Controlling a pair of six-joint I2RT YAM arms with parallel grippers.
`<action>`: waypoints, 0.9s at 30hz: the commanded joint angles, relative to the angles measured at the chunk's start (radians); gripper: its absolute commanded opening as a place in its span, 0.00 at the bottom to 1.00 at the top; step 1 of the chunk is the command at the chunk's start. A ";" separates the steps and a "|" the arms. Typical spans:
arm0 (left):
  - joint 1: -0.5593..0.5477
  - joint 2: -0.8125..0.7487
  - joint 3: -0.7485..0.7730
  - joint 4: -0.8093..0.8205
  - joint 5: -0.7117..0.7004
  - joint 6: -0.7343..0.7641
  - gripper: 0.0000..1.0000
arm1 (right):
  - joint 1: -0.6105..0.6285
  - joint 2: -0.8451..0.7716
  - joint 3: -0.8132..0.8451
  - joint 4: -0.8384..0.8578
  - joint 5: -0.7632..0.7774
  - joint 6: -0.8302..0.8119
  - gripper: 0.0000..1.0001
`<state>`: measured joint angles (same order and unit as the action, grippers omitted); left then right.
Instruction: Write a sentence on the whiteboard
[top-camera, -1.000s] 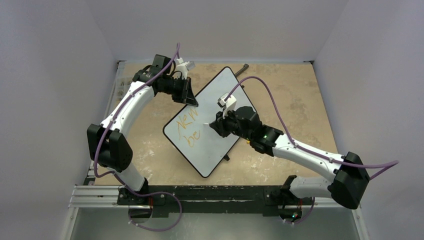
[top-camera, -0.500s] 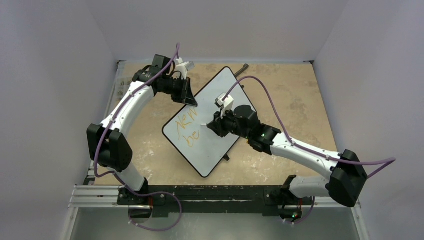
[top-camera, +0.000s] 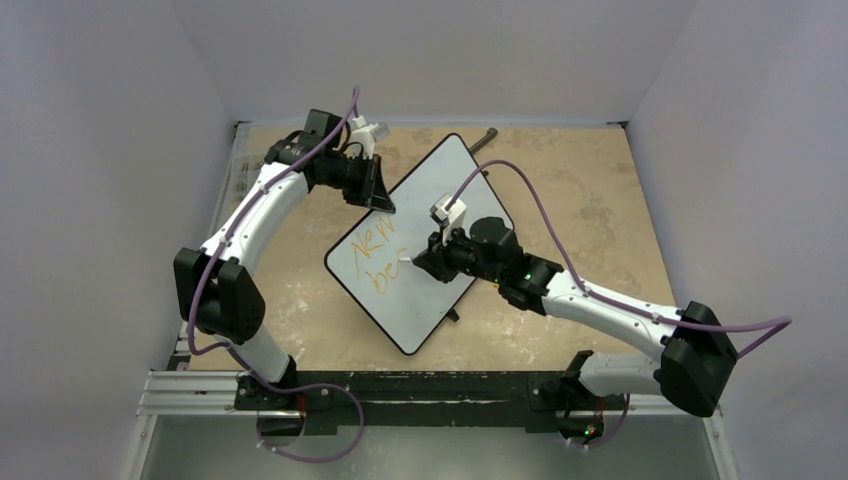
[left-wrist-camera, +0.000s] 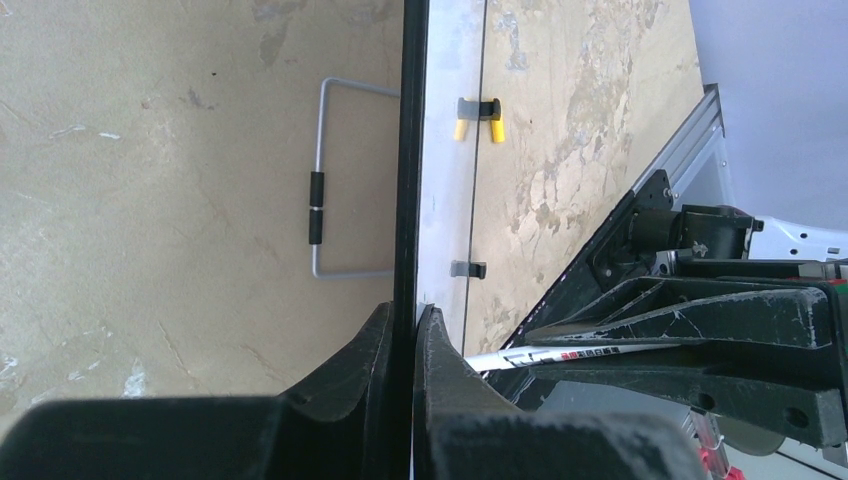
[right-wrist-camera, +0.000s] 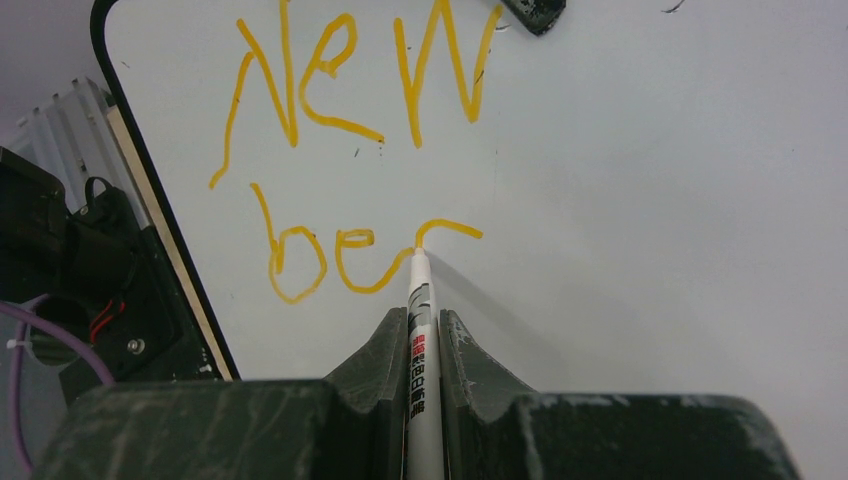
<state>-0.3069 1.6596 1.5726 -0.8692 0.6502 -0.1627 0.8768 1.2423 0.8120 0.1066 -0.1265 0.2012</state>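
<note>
Top view looks down from afar; both wrist views, close in, share its whiteboard (top-camera: 425, 190).

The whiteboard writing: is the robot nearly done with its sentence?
Not yet. Done: the sentence so far reads "New" and "be" in orange. In hand: the right gripper holds the marker, its tip on the whiteboard drawing the next letter, while the left gripper pinches the board's edge. Left: the rest of that word and whatever follows; most of the board is bare.
</note>
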 joint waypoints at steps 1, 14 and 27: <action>0.003 -0.029 -0.002 -0.017 -0.156 0.026 0.00 | 0.004 -0.012 -0.034 -0.032 0.019 -0.007 0.00; 0.003 -0.033 -0.004 -0.017 -0.156 0.025 0.00 | 0.002 0.011 0.044 -0.065 0.189 0.023 0.00; 0.003 -0.034 -0.003 -0.017 -0.156 0.028 0.00 | 0.002 0.049 0.105 -0.068 0.164 0.018 0.00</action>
<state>-0.3069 1.6600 1.5726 -0.8654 0.6498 -0.1631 0.8825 1.2671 0.8875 0.0551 0.0105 0.2237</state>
